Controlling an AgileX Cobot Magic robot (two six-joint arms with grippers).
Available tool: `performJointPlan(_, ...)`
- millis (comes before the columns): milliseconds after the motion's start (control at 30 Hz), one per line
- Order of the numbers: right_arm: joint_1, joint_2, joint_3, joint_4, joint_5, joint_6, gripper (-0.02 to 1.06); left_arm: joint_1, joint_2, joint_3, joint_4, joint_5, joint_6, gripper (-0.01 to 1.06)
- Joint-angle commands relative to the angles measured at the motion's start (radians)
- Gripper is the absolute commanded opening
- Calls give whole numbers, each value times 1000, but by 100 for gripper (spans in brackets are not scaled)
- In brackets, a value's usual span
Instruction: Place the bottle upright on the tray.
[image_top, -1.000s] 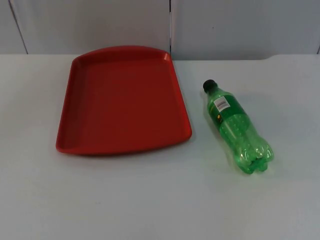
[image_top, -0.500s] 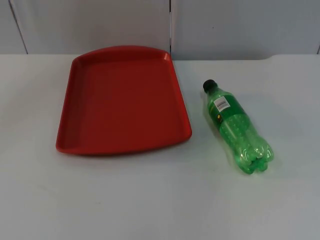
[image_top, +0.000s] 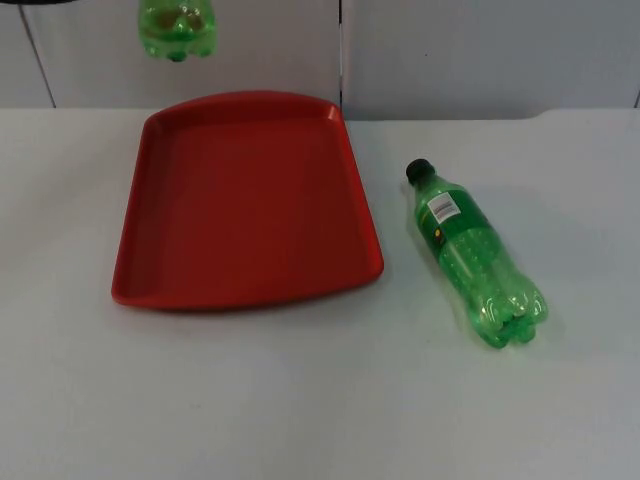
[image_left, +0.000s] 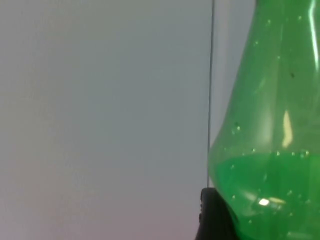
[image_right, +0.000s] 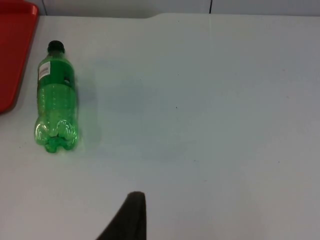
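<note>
A green plastic bottle (image_top: 475, 255) with a black cap (image_top: 418, 170) lies on its side on the white table, right of the red tray (image_top: 245, 200). The right wrist view shows the same bottle (image_right: 56, 97) beside the tray's edge (image_right: 12, 50). A second green bottle (image_top: 177, 22) hangs in the air beyond the tray's far left corner, base towards the camera. My left gripper is shut on this bottle (image_left: 270, 140), with its fingertip (image_left: 212, 217) against the bottle's side. My right gripper (image_right: 131, 220) waits over bare table, right of the lying bottle.
The grey partition wall (image_top: 450, 50) closes off the table's far edge just behind the tray. White table top (image_top: 300, 400) stretches in front of the tray and around the lying bottle.
A second green bottle, held by my left gripper, has come into the top view above the tray's far left corner. The lying bottle and the tray have not moved.
</note>
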Motion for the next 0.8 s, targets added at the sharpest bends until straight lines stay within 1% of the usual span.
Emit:
performJointPlan(0,-4,-4,3,5,-8,-16,105,3,5,0,-36,-58,16,0)
performJointPlan(67,-4,-4,3,5,-8,-16,105,3,22,-3,-52,-105,22,0)
performJointPlan(133,-4,-4,3,5,-8,-16,105,5,47,-4,-83,-140,51,0)
performJointPlan(167,-4,-4,3,5,-8,-16,105,5,57,-4,-100,-172,70,0)
performJointPlan(200,-4,-4,3,5,-8,-16,105,5,57,-4,-100,-172,70,0)
performJointPlan(333,-4,-4,3,5,-8,-16,105,5,125,-4,-111,-308,204,0)
performJointPlan(367,-4,-4,3,5,-8,-16,105,5,125,-4,-111,-308,204,0)
performJointPlan(433,-4,-4,3,5,-8,-16,105,5,163,-4,-111,-360,246,0)
performJointPlan(533,-4,-4,3,5,-8,-16,105,5,221,-4,-111,-407,251,0)
performJointPlan(600,-4,-4,3,5,-8,-16,105,5,239,-4,-111,-424,251,0)
performJointPlan(700,-4,-4,3,5,-8,-16,105,5,314,-4,-111,-545,283,0)
performJointPlan(733,-4,-4,3,5,-8,-16,105,5,314,-4,-111,-545,283,0)
performJointPlan(767,-4,-4,3,5,-8,-16,105,5,331,-4,-111,-564,292,0)
